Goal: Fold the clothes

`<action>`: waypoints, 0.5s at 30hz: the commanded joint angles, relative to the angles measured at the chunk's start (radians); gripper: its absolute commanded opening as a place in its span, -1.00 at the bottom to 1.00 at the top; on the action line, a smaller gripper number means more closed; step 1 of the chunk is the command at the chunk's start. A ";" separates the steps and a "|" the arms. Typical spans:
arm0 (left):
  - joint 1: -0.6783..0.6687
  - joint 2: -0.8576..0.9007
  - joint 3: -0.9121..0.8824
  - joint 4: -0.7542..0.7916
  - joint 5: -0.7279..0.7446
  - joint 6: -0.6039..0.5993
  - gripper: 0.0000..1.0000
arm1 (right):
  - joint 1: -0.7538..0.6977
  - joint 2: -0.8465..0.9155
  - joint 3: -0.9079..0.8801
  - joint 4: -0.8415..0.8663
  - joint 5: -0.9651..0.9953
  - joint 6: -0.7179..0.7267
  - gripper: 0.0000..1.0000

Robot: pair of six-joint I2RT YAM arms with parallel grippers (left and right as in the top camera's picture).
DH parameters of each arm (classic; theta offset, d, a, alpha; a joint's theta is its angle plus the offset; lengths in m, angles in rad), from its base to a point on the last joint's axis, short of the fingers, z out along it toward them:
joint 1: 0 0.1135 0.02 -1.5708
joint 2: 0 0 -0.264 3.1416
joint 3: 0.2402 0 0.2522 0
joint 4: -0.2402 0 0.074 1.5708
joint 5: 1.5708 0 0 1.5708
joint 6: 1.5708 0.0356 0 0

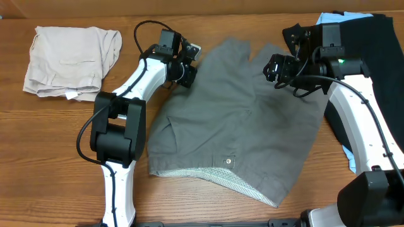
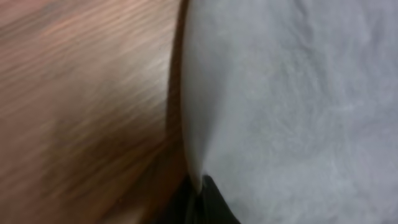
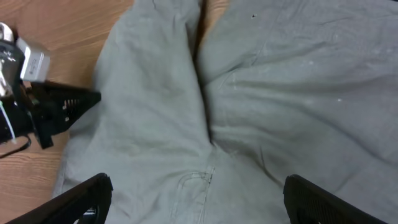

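Left pincer (image 1: 189, 70) closed on the far-left leg edge of the grey shorts (image 1: 246, 126), spread on the counter (image 1: 63, 157). Right pincer (image 1: 278, 68) wide open over the far-right leg, empty.

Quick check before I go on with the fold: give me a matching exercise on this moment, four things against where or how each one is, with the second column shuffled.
Things:
1. grey shorts
2. beige shorts
3. black garment
4. right fingers

Place or state:
A. spread wide above grey cloth
B. folded, at the left end of the table
C. laid out flat mid-table
D. at the right edge, by the right arm

Pairs: 1-C, 2-B, 3-D, 4-A
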 commanded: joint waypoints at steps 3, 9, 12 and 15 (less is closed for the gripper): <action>0.055 -0.143 0.041 -0.144 -0.246 -0.041 -0.92 | 0.000 -0.009 0.004 0.012 0.010 -0.004 0.81; 0.066 -0.315 0.041 -0.248 -0.246 -0.041 -0.92 | 0.011 0.019 0.004 0.019 0.010 -0.004 0.80; 0.027 -0.354 0.041 -0.283 -0.225 -0.042 -0.92 | 0.014 0.042 0.004 0.019 0.006 0.000 0.79; -0.028 -0.343 0.038 -0.314 -0.225 -0.041 -0.92 | 0.019 0.051 0.003 0.019 -0.001 0.000 0.67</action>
